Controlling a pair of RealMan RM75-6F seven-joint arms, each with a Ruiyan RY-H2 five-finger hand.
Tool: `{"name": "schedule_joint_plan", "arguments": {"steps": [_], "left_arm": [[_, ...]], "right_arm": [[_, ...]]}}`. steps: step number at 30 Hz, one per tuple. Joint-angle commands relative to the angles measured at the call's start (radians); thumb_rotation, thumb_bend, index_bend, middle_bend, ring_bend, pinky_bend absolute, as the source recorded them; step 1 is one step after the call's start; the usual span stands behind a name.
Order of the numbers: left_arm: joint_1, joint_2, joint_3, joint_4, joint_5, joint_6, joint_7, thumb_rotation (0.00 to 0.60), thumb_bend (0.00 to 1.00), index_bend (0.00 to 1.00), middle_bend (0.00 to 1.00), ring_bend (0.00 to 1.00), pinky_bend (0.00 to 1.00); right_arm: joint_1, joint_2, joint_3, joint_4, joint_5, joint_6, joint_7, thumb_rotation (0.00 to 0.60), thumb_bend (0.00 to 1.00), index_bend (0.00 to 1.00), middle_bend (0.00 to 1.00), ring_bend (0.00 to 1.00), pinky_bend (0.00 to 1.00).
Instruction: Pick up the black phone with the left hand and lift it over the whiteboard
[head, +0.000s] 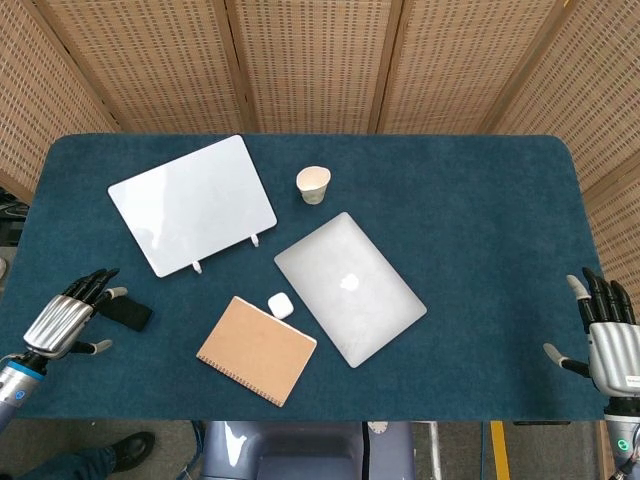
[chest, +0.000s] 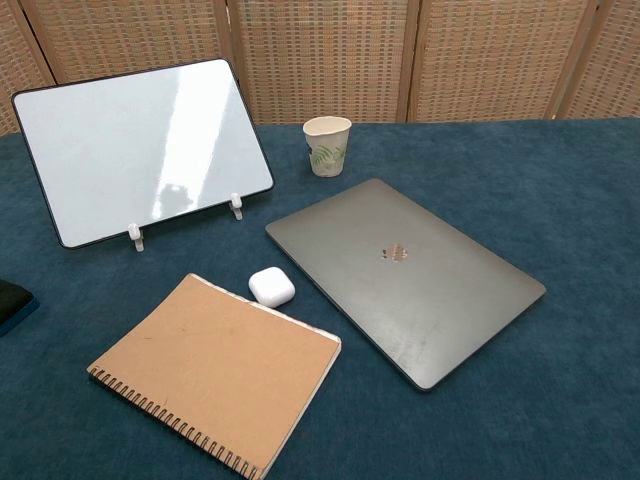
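At the counter's near left corner the left hand reaches toward three o'clock, fingers spread and holding nothing, its fingertips just at the left end of the phone; whether they touch it cannot be told. The phone lies flat on the blue cloth; the chest view shows only its end at the left edge. At about one o'clock from the phone the whiteboard stands tilted back on two small white feet. At three o'clock from the phone lies a brown notebook, spiral edge toward the robot, with a white earbud case just beside its far corner. A closed grey laptop lies beyond the case, and a paper cup stands upright at twelve o'clock from it. Well apart, at the near right corner, the right hand is spread and empty.
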Motion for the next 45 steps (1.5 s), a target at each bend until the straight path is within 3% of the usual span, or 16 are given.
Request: {"name": "schedule_joint_plan", "arguments": {"steps": [1,17,21,38,41,45], "left_arm": [[-0.032,-0.041,0.017,0.068,0.015,-0.046,0.0,0.6,0.0,0.22,0.06,0.06,0.15],[-0.08,-0.104,0.01,0.126,-0.035,-0.147,0.002,0.6,0.0,0.24,0.08,0.09,0.18],[-0.084,-0.115,0.009,0.134,-0.045,-0.158,-0.002,0.6,0.02,0.28,0.14,0.16,0.23],[-0.097,-0.142,0.017,0.118,-0.068,-0.198,0.014,0.6,0.07,0.41,0.26,0.25,0.32],[-0.096,-0.145,0.014,0.111,-0.074,-0.197,0.03,0.6,0.11,0.45,0.31,0.3,0.38],[-0.09,-0.157,0.008,0.117,-0.074,-0.167,0.052,0.6,0.21,0.59,0.43,0.42,0.52]], "right_arm": [[0.004,-0.003,-0.001,0.002,0.005,-0.011,-0.007,0.6,0.0,0.0,0.0,0.0,0.0],[0.01,0.002,0.001,0.002,0.019,-0.033,0.009,0.6,0.0,0.0,0.0,0.0,0.0],[0.012,0.001,0.0,0.002,0.022,-0.039,0.008,0.6,0.0,0.0,0.0,0.0,0.0],[0.015,0.006,0.0,0.003,0.026,-0.05,0.026,0.6,0.0,0.0,0.0,0.0,0.0],[0.016,0.007,0.0,0.003,0.026,-0.053,0.03,0.6,0.0,0.0,0.0,0.0,0.0],[0.016,0.009,0.0,0.004,0.026,-0.053,0.035,0.6,0.0,0.0,0.0,0.0,0.0]]}}
